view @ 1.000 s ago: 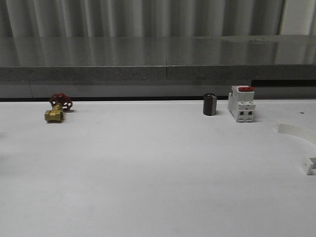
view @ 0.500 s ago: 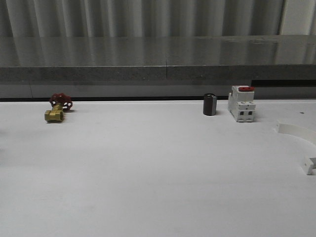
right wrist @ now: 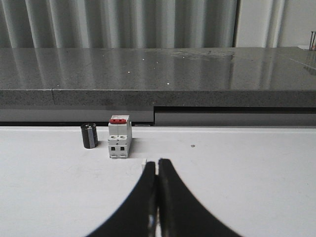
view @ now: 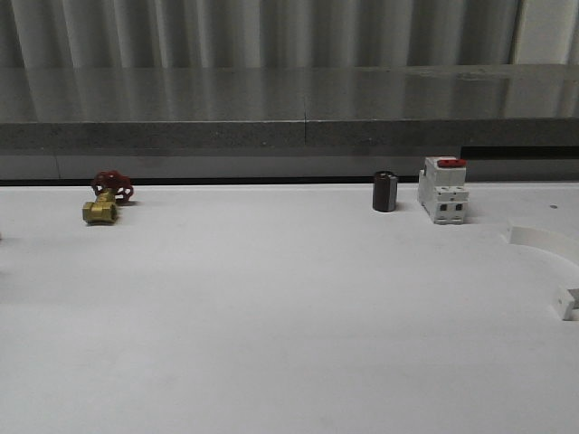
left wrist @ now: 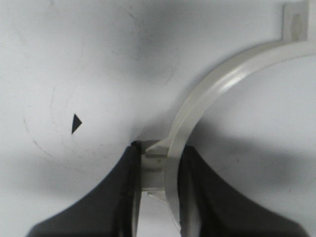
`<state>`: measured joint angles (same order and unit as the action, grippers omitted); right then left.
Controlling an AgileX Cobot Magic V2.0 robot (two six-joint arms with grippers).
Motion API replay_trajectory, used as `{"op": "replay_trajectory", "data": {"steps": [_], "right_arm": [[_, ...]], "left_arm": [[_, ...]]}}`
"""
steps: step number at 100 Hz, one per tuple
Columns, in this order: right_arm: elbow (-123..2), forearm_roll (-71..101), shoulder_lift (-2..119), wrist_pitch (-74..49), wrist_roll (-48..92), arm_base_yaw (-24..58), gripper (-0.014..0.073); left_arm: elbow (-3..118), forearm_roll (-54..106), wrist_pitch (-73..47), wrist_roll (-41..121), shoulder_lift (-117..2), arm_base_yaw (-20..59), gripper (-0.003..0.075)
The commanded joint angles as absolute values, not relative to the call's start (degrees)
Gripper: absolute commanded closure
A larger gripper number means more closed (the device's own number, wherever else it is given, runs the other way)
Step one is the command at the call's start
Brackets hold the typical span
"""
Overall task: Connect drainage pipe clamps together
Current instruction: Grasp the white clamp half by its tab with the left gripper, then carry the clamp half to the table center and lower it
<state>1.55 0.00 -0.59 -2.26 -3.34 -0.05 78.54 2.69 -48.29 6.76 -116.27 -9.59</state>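
**Desk inventory: two clamp halves, one held**

White desk (view: 271, 316), backed by a grey stone ledge (view: 289, 108) and ribbed wall panelling.

Item 1. Drainage pipe clamp half (left wrist: 207, 103), white semicircular plastic, is seen in the left wrist view lying on the desk. Its end tab is pinched between the two dark fingers (left wrist: 123, 197) of the left end effector (left wrist: 157, 192), which is closed narrowly on it. A second flat tab is seen at the far end of the arc. A small black triangular mark (left wrist: 75, 123) is noted on the desk at about 9 o'clock from the held tab.

Item 2. Second clamp half (view: 545, 262), white, is seen in the front view at 3 o'clock on the desk, partly cut by the frame edge.

Item 3. Right end effector (right wrist: 157, 197), fingers pressed together. A small white piece shows just past the tips; it is not held.

Item 4. Circuit breaker (view: 443, 190), white with red top, at 2 o'clock, upright.

Item 5. Dark cylinder (view: 384, 192), upright, just beside the breaker.

Item 6. Brass valve (view: 106, 199) with red handwheel, at 10 o'clock, well apart from the rest.
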Motion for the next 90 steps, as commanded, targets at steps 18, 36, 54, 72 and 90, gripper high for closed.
{"op": "replay_trajectory", "data": {"steps": [18, 36, 54, 72, 90], "right_arm": [[0.7, 0.0, -1.8, 2.6, -3.4, -0.2, 0.066], [0.7, 0.0, -1.8, 2.6, -3.4, -0.2, 0.066], [0.7, 0.0, -1.8, 2.6, -3.4, -0.2, 0.066], [0.7, 0.0, -1.8, 2.6, -3.4, -0.2, 0.066], [0.7, 0.0, -1.8, 2.6, -3.4, -0.2, 0.066]], "left_arm": [[80.1, 3.0, -51.2, 6.6, -108.2, -5.9, 0.0734], [80.0, 2.3, -53.9, 1.0, -104.0, 0.2, 0.0734], [80.0, 1.1, -55.1, -6.6, -101.5, 9.7, 0.0734], [80.0, 3.4, -53.6, -12.1, -102.3, 19.1, 0.0734], [82.0, 5.2, -51.7, -16.4, -104.7, 25.4, 0.0734]]}}
